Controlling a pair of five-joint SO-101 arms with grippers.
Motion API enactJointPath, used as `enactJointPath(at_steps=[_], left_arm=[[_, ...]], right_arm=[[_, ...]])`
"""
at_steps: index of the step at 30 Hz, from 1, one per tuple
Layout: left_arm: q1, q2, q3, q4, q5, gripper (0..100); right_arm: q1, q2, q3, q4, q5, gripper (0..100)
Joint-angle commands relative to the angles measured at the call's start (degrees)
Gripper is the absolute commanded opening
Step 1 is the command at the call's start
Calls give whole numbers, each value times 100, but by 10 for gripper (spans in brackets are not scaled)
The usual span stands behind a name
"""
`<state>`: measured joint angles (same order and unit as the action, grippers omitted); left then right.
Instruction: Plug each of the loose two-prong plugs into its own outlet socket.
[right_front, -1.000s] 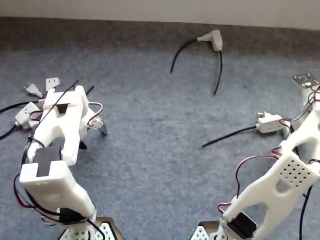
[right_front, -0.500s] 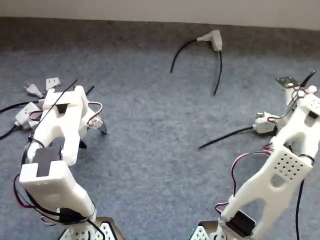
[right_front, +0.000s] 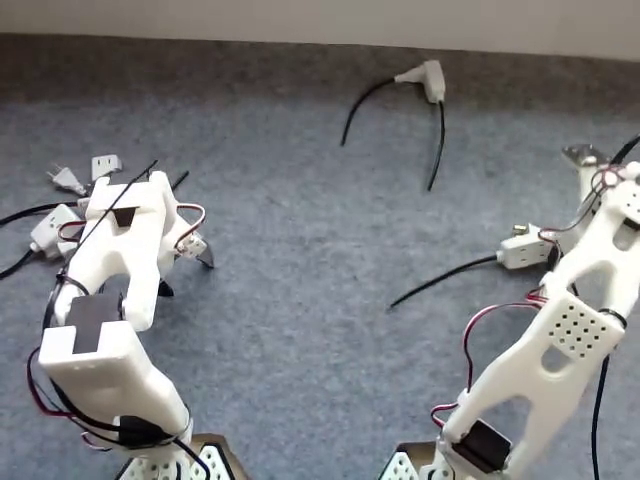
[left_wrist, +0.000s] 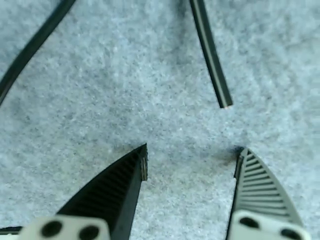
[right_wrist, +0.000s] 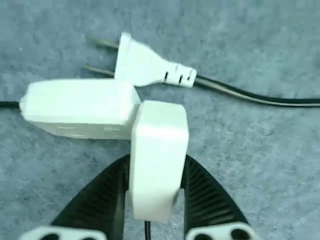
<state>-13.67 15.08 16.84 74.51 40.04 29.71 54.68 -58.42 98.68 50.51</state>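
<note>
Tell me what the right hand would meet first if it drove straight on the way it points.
Likely the carpet, lying just beneath the white block that the right hand grips. Depth is unclear.

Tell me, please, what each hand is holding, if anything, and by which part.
The right hand grips a white socket block by its two long sides, at the end nearer the wrist. The left hand is open and holds nothing.

I look down on the carpet (right_front: 300, 300) from 6 o'clock; wrist cameras sit close above it, the right probably sharing the 3 o'clock outlet socket (right_front: 527, 252).
</note>
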Motion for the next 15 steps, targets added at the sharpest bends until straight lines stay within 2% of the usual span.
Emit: enactJointPath(at_steps=[1,5,11,15], left_arm=[[84,-268,-40,-97,18,292],[84,-268,-40,-97,18,292],[84,-268,-48,-105,18,292],[84,-268,-48,-105,18,292]], right_arm=[[-453,-963,-382,242,-571,25],[-927,-1473,-374,242,-1108,25],[-1727,-2132,-347,251,-2866,39],[-2211,-2738,602,251,-3886,66]])
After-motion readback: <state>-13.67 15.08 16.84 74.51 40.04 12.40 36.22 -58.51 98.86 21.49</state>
